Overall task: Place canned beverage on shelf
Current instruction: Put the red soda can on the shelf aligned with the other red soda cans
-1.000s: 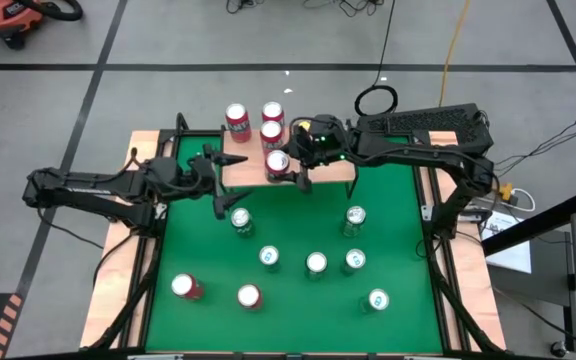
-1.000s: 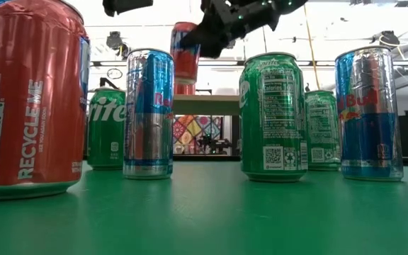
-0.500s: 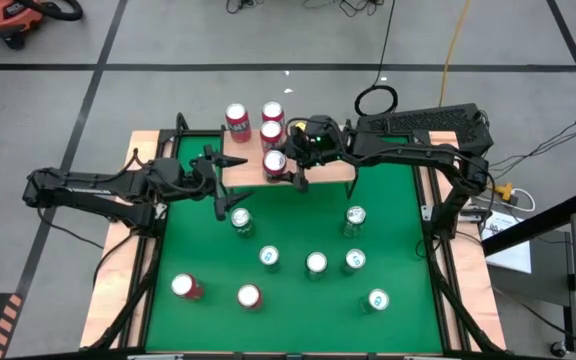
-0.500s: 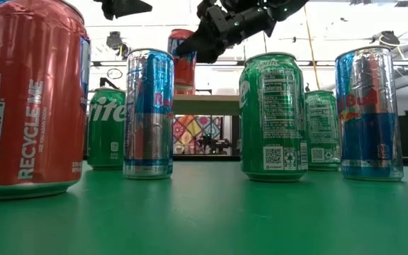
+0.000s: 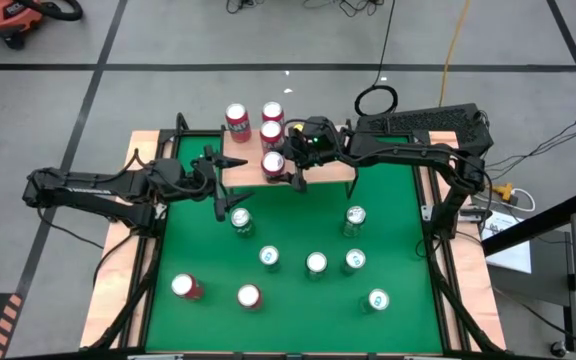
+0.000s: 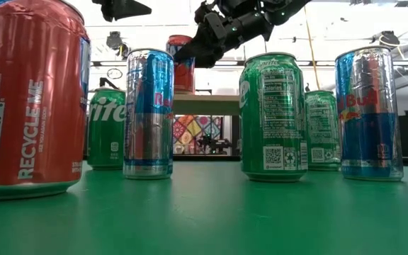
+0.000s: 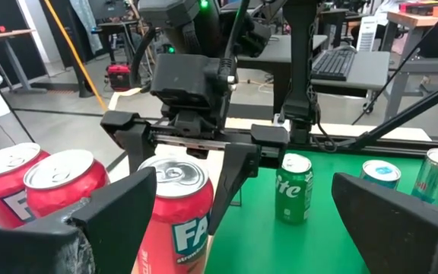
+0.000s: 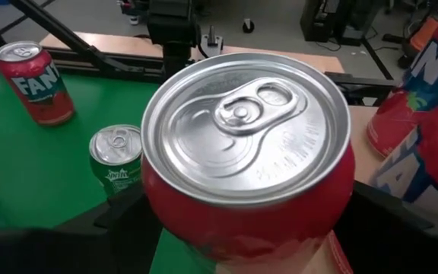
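The right gripper (image 5: 280, 172) is over the front part of the shelf (image 5: 318, 170), at about 12 o'clock on the green table (image 5: 388, 230). Its two fingers are around a red can (image 5: 273, 162). In the left wrist view one finger (image 7: 230, 179) is on each side of the red can (image 7: 172, 213), and the can's bottom is hidden there, so it is hard to tell if it stands on the board. In the right wrist view the can's silver top (image 8: 245, 125) fills the middle, with the dark fingers low on both sides.

Three more red cans are at the back of the shelf, at about 11 o'clock from the held one. One (image 5: 237, 121) is farthest left, and two (image 5: 271, 128) are close together.

The left gripper (image 5: 220, 185) is near the left end of the shelf, at about 10 to 11 o'clock on the table. Its fingers are wide apart and hold nothing. A green can (image 5: 241, 221) stands just in front of it.

More cans stand on the table toward 6 o'clock. Two red ones (image 5: 186, 287) are near the front left. Green and blue ones (image 5: 315, 263) are in the middle and to the right.

In the low view, a big red can (image 6: 30, 99) is close on the left, and a green can (image 6: 273, 117) stands near the middle.
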Controlling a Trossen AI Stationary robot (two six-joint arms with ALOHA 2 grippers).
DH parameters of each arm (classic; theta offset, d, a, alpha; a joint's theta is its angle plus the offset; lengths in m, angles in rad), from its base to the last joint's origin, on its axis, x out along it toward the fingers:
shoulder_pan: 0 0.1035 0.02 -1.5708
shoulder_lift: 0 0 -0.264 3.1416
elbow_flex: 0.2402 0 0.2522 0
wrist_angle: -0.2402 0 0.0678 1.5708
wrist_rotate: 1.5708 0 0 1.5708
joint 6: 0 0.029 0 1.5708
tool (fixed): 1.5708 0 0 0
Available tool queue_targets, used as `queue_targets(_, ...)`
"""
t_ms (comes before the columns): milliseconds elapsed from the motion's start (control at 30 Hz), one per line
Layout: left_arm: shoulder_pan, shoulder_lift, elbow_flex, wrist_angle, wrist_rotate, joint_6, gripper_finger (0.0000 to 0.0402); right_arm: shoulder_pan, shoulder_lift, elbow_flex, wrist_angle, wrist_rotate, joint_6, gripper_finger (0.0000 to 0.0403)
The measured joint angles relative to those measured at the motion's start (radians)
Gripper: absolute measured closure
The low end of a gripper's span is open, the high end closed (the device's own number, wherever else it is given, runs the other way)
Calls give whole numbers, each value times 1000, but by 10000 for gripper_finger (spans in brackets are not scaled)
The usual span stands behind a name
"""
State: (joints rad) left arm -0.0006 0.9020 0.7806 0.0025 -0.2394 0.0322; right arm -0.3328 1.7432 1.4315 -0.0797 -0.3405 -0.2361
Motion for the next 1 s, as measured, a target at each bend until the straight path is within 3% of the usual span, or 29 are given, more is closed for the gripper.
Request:
queue_targets(333,0,0,0,-5,0,0,9,-1,0,0,3,55,-19,88)
queue_targets(567,0,0,0,-5,-1,0,9,-2,0,0,2,56,-19,49)
queue_targets(833,0,0,0,-5,-2,1,9,-2,0,0,2,58,-19,44)
queue_targets(1000,0,0,0,-21,-126,31,9,-2,-28,0,-3,84,-26,44)
